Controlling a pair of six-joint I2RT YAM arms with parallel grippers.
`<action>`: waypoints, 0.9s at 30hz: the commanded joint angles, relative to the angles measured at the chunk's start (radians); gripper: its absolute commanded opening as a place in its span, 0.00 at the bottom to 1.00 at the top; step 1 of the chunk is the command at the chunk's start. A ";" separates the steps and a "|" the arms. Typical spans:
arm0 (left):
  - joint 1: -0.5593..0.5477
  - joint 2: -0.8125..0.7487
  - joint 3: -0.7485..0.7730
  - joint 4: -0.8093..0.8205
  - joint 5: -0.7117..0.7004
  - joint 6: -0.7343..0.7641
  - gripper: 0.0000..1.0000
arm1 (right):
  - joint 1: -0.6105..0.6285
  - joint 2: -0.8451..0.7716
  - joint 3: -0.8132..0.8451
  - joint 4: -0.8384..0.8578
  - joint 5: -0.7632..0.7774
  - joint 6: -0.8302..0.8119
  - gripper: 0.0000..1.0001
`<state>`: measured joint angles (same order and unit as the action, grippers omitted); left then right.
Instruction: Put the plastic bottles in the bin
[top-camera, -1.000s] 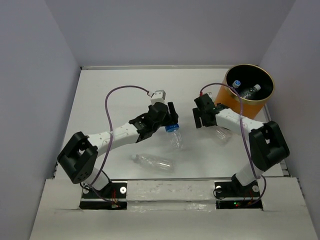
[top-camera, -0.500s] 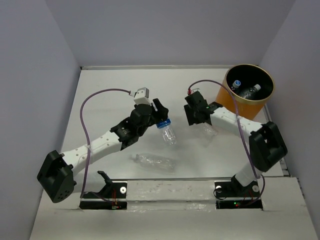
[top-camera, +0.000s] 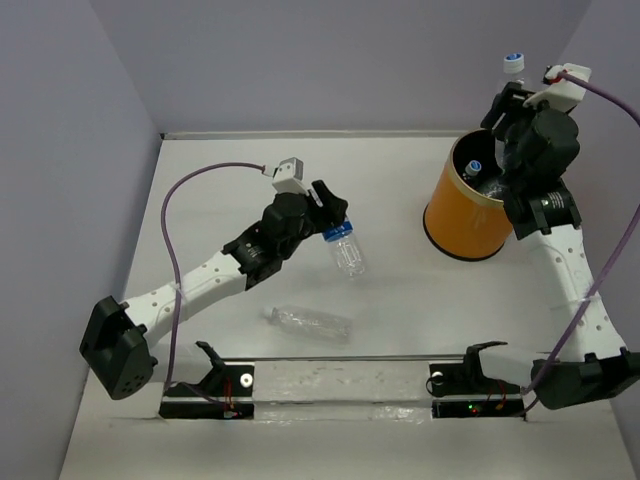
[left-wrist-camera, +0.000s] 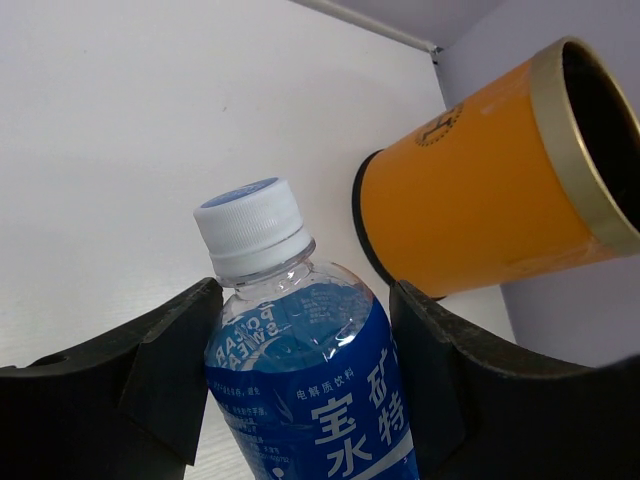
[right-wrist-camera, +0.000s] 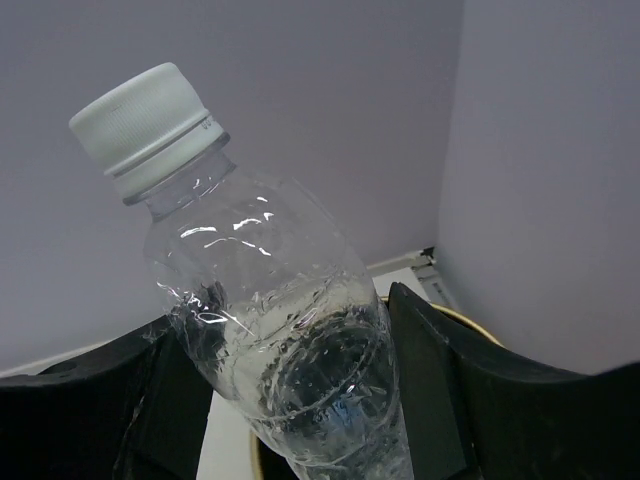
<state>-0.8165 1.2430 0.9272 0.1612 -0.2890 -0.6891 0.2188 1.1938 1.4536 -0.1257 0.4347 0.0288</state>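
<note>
The orange bin (top-camera: 462, 215) stands at the back right; it also shows in the left wrist view (left-wrist-camera: 480, 215). At least one bottle (top-camera: 473, 170) lies inside it. My right gripper (top-camera: 512, 105) is raised over the bin's rim, shut on a clear white-capped bottle (right-wrist-camera: 270, 310), cap (top-camera: 514, 63) up. My left gripper (top-camera: 330, 222) is at mid table, shut on the blue-label bottle (left-wrist-camera: 300, 370), which also shows from above (top-camera: 346, 251), held off the table. Another clear bottle (top-camera: 310, 323) lies on the table near the front.
White table (top-camera: 400, 290) enclosed by grey walls. A purple cable (top-camera: 200, 185) loops from the left arm. The raised front ledge (top-camera: 340, 375) holds the arm bases.
My right arm has swung up and right from mid table, carrying the clear bottle to above the bin. My left gripper with the blue-label bottle has risen.
</note>
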 joint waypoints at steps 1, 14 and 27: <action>-0.007 0.047 0.137 0.067 0.004 0.031 0.54 | -0.133 0.099 0.002 0.101 -0.069 0.025 0.41; -0.046 0.404 0.770 0.080 -0.076 0.128 0.54 | -0.230 -0.168 -0.151 -0.026 -0.292 0.318 0.90; -0.105 0.955 1.480 0.172 -0.160 0.071 0.54 | -0.230 -0.547 -0.498 -0.089 -0.303 0.389 0.00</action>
<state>-0.8890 2.0998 2.1906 0.2520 -0.3878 -0.6090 -0.0101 0.5060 0.9337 -0.1631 0.1089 0.4660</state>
